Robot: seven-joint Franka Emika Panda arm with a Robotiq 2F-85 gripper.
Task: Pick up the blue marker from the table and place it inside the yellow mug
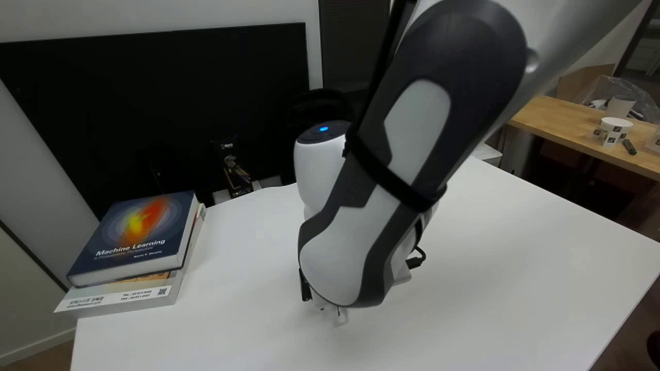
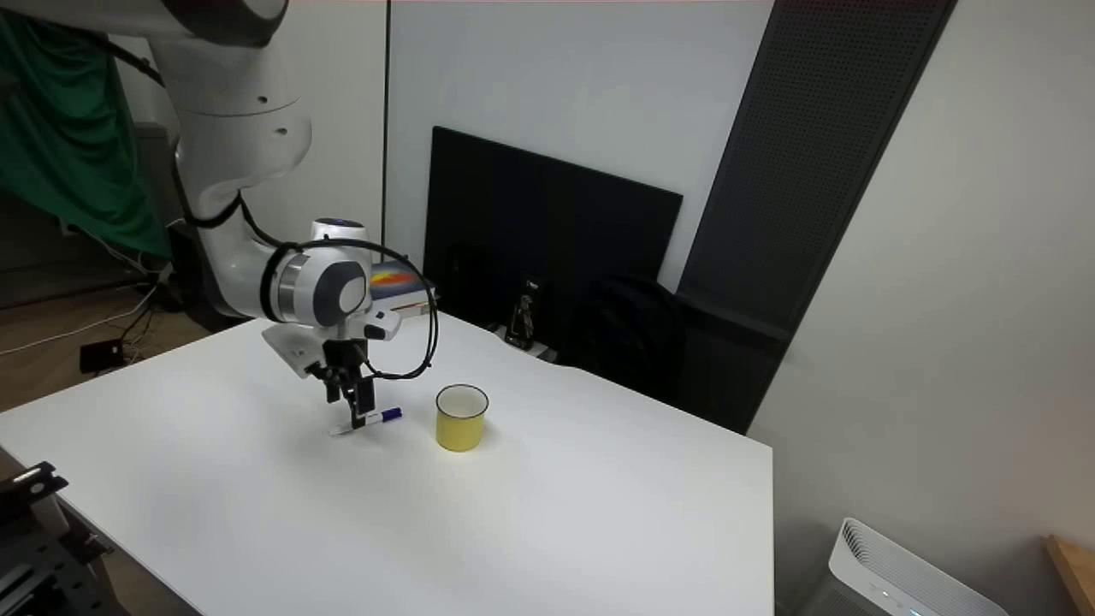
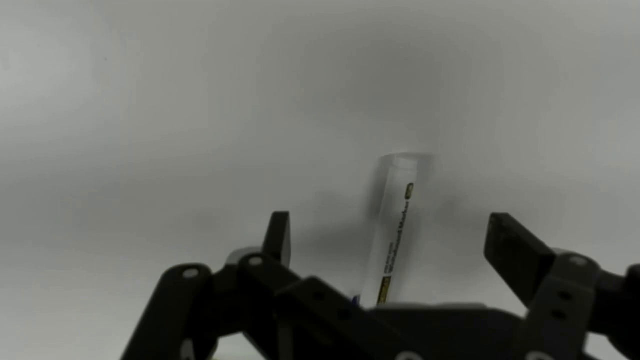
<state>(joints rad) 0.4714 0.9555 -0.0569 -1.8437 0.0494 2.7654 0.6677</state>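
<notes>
Pincer is spread wide, straddling the blue whiteboard marker. Long axis runs roughly crossways to the squeeze, nice.

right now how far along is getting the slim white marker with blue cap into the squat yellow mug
Looks done: lining up; the open black gripper straddles the slim white, blue-capped marker in the wrist view. In hand: the grasp, not yet made; gaps show on both sides. Left: closing, lifting and placing, since the marker lies on the white tabletop, apart from the squat yellow mug.
</notes>
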